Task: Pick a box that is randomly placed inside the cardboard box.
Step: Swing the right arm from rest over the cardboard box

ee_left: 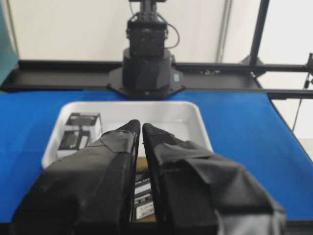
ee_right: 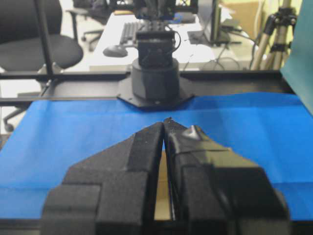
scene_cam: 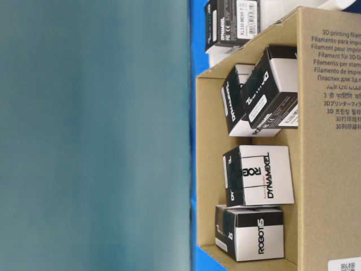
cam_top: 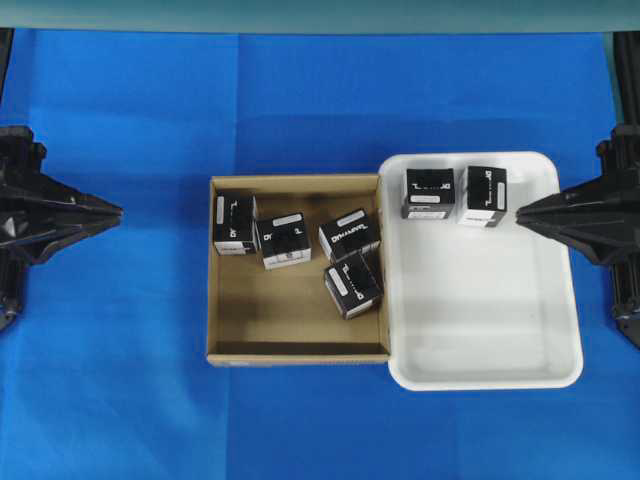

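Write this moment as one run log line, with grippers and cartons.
left gripper: shut, empty | right gripper: shut, empty | cardboard box: four black cartons | white tray: two cartons

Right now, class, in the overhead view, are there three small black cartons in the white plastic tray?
No: the white plastic tray holds only two small black cartons, both at its far edge.

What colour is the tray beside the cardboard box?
White tray; the overhead view shows it best.
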Motion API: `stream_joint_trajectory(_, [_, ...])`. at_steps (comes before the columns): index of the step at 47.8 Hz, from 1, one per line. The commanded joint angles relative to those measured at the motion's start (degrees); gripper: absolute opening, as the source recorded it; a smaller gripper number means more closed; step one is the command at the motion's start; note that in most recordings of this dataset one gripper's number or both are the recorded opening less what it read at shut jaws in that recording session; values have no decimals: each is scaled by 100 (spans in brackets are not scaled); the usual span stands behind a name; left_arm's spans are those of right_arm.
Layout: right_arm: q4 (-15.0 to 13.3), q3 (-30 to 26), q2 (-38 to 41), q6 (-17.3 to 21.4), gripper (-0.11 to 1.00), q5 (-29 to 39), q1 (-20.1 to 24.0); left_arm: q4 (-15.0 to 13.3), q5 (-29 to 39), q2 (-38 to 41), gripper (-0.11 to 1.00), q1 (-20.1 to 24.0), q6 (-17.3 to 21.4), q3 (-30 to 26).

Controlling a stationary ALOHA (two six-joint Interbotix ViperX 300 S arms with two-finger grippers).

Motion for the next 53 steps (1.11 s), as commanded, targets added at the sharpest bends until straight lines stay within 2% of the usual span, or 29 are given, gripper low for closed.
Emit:
stream_joint_trajectory(1, [44,-70,114,97,14,-26,-26,44,132,246,14,70,-202,-246])
stream_joint_trajectory(3, [123,-88,149,114,13,70,-18,62,167,290,12,88,-264,-308])
stream_joint_trajectory(6, [220,-132,211,193,5,352,0,79,272,369,2,79,-316,-431])
stream_joint_trajectory(11, [264,-413,360,404,1,1239,9,79,492,378,-6,79,-334,-536])
stream_joint_trajectory(25, [264,-1767,1020,483,1,4157,185,79,1503,193,-6,79,-334,-756])
stream_joint_trajectory(33, [255,-2549,1679,439,1,5282,281,79,1978,105,-6,70,-343,-826])
stream_joint_trajectory(41, [193,-3349,2470,114,2,6152,352,79,2048,105,-7,35,-343,-835])
stream_joint_trajectory(53, [202,-4535,3788,-835,2,7400,387,79,2065,132,-7,-88,-352,-800])
